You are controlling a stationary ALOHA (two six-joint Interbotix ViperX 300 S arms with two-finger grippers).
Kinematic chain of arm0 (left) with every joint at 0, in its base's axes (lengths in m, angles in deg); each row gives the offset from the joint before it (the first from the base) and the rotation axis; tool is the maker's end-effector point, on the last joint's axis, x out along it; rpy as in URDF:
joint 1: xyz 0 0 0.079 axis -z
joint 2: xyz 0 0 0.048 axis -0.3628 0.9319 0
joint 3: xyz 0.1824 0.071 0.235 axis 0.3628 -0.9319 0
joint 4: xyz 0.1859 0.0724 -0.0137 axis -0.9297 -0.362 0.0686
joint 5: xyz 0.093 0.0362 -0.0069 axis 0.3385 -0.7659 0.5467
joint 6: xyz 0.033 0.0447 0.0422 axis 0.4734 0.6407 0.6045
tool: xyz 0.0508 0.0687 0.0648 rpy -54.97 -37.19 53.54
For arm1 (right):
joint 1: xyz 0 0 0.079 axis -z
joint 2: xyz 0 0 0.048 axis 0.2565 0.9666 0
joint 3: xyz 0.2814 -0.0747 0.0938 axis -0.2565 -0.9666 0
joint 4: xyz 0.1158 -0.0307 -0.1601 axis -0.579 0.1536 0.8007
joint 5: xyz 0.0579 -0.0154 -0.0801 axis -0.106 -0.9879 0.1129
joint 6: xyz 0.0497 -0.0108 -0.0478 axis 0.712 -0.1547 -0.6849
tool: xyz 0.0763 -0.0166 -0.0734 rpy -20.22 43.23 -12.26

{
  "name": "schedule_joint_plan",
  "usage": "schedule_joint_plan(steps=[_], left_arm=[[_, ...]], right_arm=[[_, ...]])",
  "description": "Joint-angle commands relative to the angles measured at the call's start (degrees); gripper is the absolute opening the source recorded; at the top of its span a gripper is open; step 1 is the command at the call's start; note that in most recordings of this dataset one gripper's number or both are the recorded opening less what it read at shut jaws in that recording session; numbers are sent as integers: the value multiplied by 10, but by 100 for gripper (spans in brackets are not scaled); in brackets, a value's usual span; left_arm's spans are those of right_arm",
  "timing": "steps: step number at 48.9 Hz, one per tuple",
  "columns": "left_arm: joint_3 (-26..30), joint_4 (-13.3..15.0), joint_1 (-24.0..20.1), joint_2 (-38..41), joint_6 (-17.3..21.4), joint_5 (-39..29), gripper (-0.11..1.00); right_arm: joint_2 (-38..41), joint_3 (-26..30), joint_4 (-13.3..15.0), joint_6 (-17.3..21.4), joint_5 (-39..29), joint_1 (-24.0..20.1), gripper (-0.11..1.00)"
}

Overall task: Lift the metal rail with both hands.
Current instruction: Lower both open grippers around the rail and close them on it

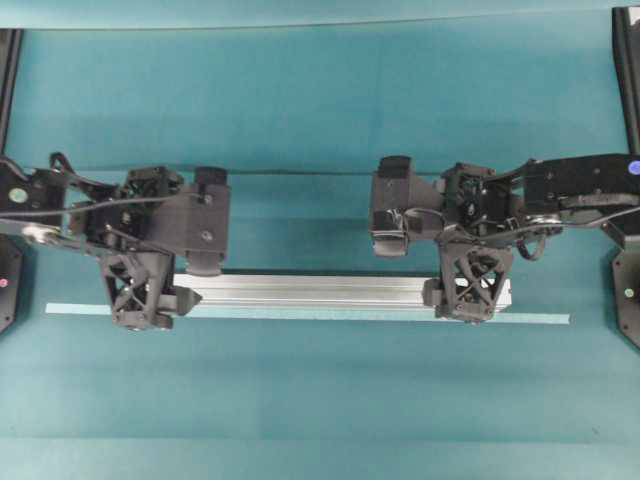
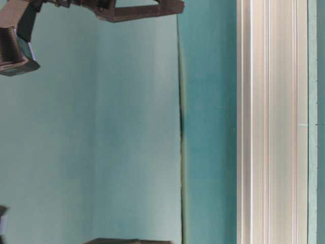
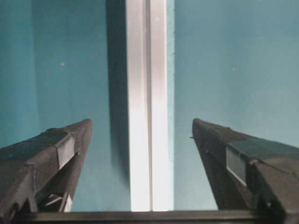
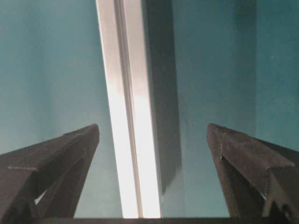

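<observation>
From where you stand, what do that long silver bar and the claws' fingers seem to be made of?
The metal rail looks like bare aluminium: brushed silver with bright glare and straight lengthwise grooves. The left claw and right claw have matte black fingers, probably plastic, since the overhead view shows an open lattice pattern; a smoother grey pad sits on the inner faces.

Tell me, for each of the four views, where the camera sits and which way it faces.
Overhead: above, facing straight down; metal rail on the table, left gripper and right gripper over it.
Table-level: low, picture turned sideways; rail, arm parts at the edges.
Left wrist: faces down between open fingers at rail.
Right wrist: same, fingers astride rail.
All share the rail.
</observation>
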Motion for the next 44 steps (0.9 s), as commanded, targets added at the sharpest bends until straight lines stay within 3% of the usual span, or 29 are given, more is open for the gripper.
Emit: schedule_joint_plan(steps=[1, 44], left_arm=[[-5, -2, -2, 11, 0, 19, 96], [-46, -2, -3, 88, -4, 139, 96]], right_arm=[[11, -4, 1, 4, 14, -3, 96], [73, -48, -7, 4, 107, -27, 96]])
